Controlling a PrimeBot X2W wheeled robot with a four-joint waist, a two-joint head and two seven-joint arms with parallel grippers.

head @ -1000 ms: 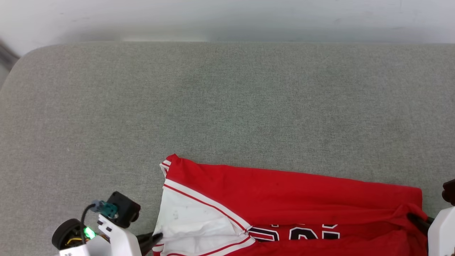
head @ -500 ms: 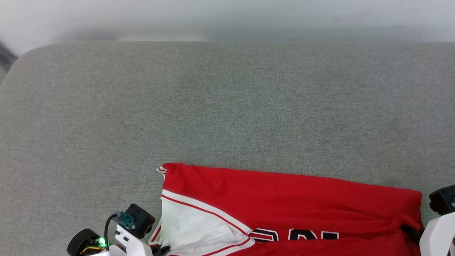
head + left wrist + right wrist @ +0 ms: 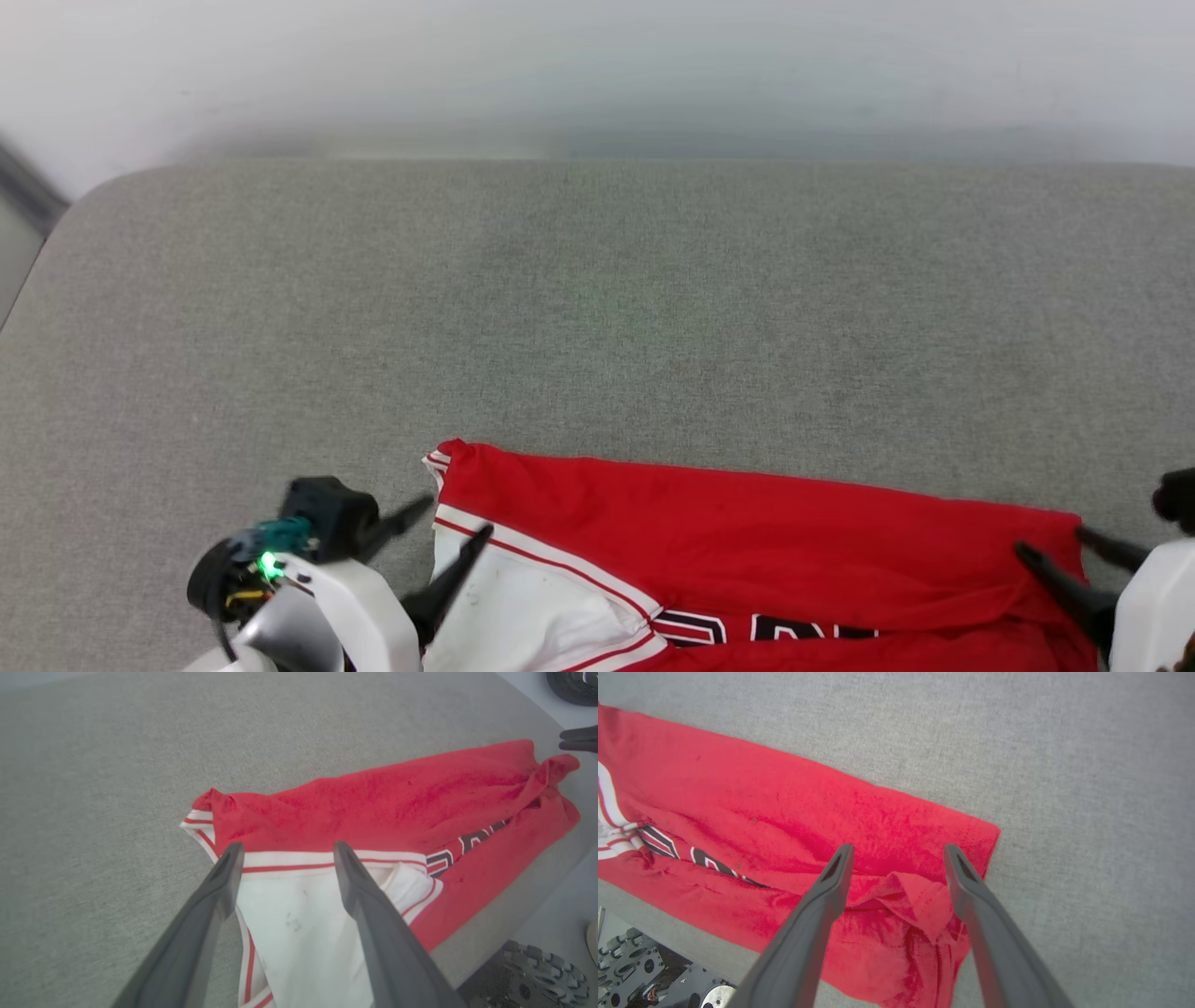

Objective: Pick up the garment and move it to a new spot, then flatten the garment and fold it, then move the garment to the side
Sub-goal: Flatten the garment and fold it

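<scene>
Red garment (image 3: 747,523), seemingly beneath end effectors (image 3: 457,518) (image 3: 1053,542)

Garment (image 3: 747,523): soft matt knit cloth, faintly fuzzy. Beneath the garment, the pad (image 3: 597,308): coarse grey woven fabric, matt. Left gripper (image 3: 288,846), over the garment's sleeve: fingers (image 3: 219,891) smooth dark plastic, dull sheen.

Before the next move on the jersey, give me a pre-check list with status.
1. Left gripper open, holding nothing: ok.
2. Right gripper open, holding nothing: ok.
3. Garment resting on the grey surface: ok.
4. Garment flat: not ok, bunched at its right end.
5. Garment's near edge fully on the surface: cannot tell, head view cuts it off.
6. Bare surface beyond the garment: ok.
</scene>
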